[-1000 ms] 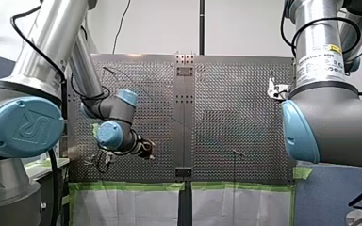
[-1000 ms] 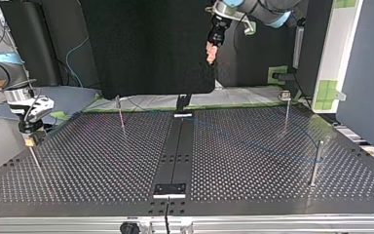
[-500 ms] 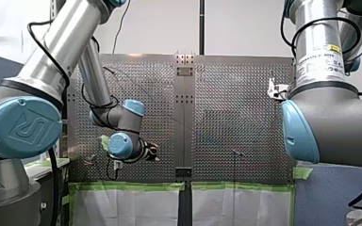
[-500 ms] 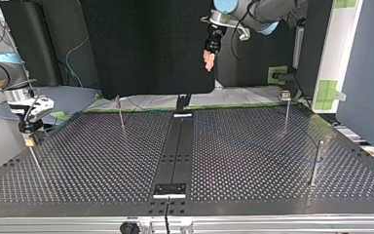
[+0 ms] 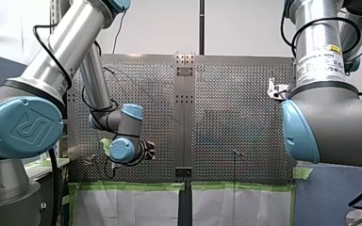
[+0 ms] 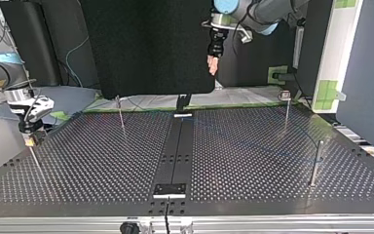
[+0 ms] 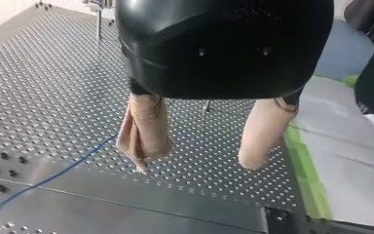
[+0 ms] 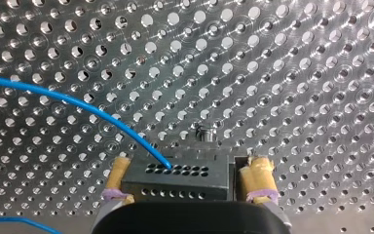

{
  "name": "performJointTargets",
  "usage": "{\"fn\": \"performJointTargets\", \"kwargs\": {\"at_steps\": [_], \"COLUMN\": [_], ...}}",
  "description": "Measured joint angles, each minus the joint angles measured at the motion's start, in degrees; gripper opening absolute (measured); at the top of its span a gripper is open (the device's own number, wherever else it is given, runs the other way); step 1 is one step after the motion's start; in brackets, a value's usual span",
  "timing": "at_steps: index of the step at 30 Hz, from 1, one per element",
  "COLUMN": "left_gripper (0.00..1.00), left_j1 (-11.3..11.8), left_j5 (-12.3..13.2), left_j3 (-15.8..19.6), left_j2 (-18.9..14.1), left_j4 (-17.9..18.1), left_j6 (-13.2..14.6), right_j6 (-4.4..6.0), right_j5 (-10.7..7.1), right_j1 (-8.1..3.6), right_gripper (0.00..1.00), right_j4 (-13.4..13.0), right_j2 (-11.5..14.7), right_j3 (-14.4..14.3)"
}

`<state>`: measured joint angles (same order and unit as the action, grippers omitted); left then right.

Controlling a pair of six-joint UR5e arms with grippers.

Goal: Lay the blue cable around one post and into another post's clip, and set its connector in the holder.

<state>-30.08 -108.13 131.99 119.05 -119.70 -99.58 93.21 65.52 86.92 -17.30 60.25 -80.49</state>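
Risk: springy slack in the blue cable (image 8: 78, 105) could ride over the slim post (image 6: 317, 163) at the top view's 4 o'clock, or tug the connector (image 8: 175, 178) askew in the right jaws, clenched on its ends by yellow pads (image 8: 258, 175). Connector: black rectangular block, rows of small holes. Cable: thin, smooth, arcing over the perforated metal tabletop (image 8: 297, 73). Left jaws released, empty, at the top view's 12 o'clock.

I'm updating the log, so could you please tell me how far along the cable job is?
Done: nothing clearly; the blue cable lies across the table, and whether it rounds a post I cannot tell. In hand: my right arm's jaws grip the black connector; my left arm's jaws hang open, empty. Left: clipping the cable and seating the connector.
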Motion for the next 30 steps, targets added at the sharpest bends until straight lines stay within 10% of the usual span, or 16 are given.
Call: {"fn": "performJointTargets", "kwargs": {"at_steps": [30], "left_gripper": [1.00], "left_j1": [-0.1], "left_j5": [-0.1], "left_j3": [0.0], "left_j2": [0.0], "left_j4": [9.4], "left_j6": [1.1], "right_j6": [0.00], "right_j5": [0.00], "right_j1": [0.00], "right_gripper": [1.00], "right_j4": [0.0], "right_j2": [0.0], "right_j3": [0.0]}}
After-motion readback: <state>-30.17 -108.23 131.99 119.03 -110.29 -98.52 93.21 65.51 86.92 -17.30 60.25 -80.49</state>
